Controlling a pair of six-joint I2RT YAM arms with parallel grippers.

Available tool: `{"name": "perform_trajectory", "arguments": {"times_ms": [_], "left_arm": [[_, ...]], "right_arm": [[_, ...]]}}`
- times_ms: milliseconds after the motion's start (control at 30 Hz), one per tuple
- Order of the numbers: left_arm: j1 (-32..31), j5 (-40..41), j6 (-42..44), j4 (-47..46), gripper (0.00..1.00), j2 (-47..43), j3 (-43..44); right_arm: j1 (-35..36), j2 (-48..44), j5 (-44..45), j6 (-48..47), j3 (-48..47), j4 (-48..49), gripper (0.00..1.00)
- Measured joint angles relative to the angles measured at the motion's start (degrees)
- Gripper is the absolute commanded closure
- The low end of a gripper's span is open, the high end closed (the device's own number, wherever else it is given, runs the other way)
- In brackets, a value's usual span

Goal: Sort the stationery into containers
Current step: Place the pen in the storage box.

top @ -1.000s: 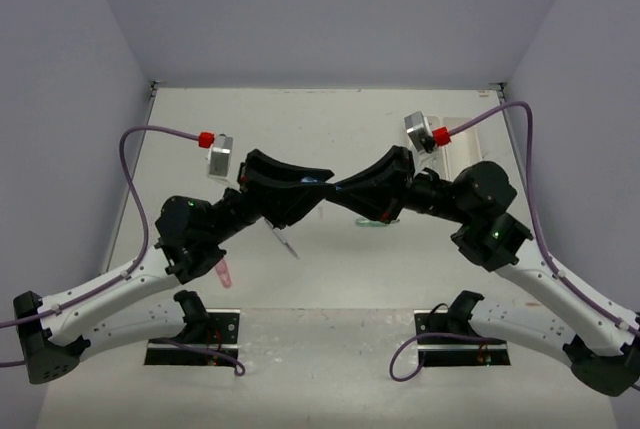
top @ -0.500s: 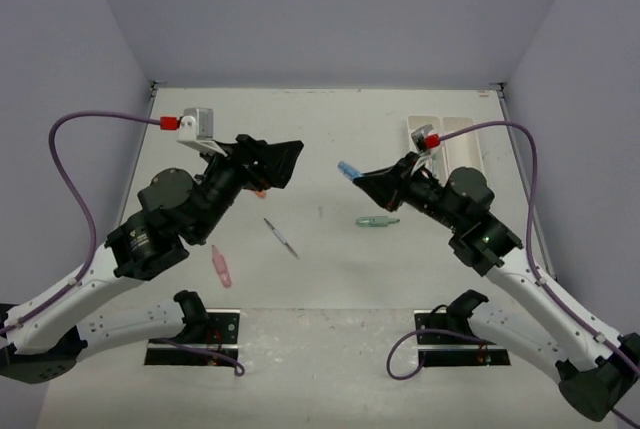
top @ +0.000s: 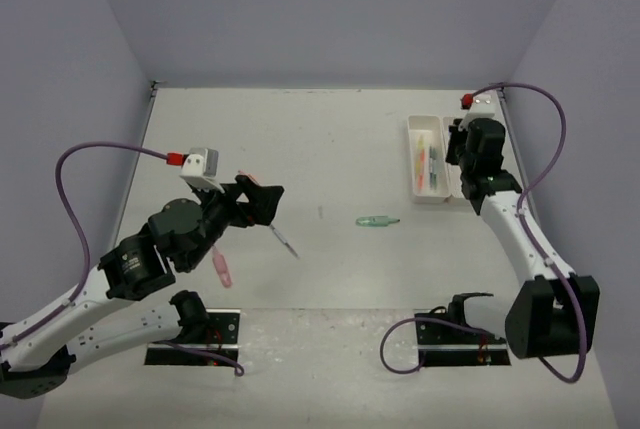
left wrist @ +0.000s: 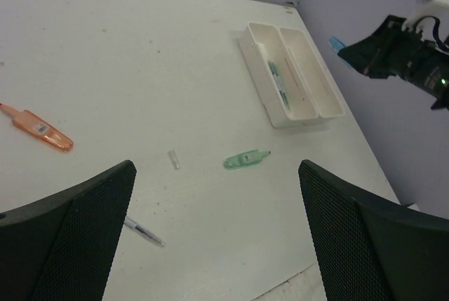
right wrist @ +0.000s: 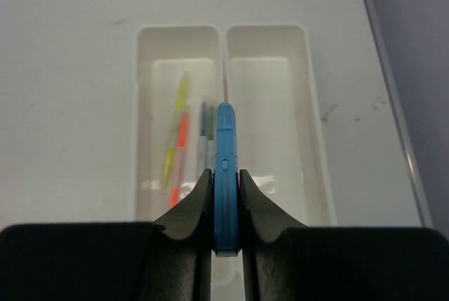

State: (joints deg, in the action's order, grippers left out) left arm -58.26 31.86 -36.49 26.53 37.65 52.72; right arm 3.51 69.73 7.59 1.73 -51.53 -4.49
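The right claw [right wrist: 224, 183] pinches a blue marker [right wrist: 225, 132] above the shared wall of two white trays at the far right of the tabletop [top: 330, 129]. The left tray [right wrist: 138, 104] holds thin pens [right wrist: 179, 139] in yellow, orange, blue and green, beside the right tray [right wrist: 270, 118]. The left claw [left wrist: 216, 175] hangs spread wide, gripping nothing, over the left side. A green marker [top: 377, 220] lies mid-table, with a thin pen [top: 283, 240], pink marker [top: 221, 266] and orange marker [left wrist: 38, 127] loose to the left.
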Motion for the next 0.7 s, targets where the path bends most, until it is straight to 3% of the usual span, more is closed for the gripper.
{"name": "perform_trajectory", "arguments": {"times_ms": [133,300,433,467,533,700], "left_arm": [[0.0,-5.0,-0.4,-0.7,0.0,-1.1,-5.6],[0.0,-9.6,-0.6,-0.9,0.0,0.3,-10.1],[0.0,-11.4,-0.9,-2.0,0.0,0.0,-11.7],[0.0,-11.6,-0.9,-2.3,0.0,-0.2,-11.9],[0.0,-11.9,-0.9,-2.9,0.0,-0.6,-12.3],[0.0,-11.9,-0.9,-3.3,0.0,-1.0,-12.3]], "right_arm": [[-6.2,9.9,1.8,-3.4,-0.9,1.8,1.0],[-6.6,18.6,2.1,-5.6,-1.9,2.8,0.96],[-6.6,22.1,3.4,-6.3,-3.0,2.9,0.85],[-6.7,22.5,3.7,-6.3,-3.2,2.9,0.71],[-6.8,22.7,3.9,-6.5,-3.7,2.9,0.59],[-6.8,22.7,4.0,-6.1,-5.6,2.6,0.49]]}}
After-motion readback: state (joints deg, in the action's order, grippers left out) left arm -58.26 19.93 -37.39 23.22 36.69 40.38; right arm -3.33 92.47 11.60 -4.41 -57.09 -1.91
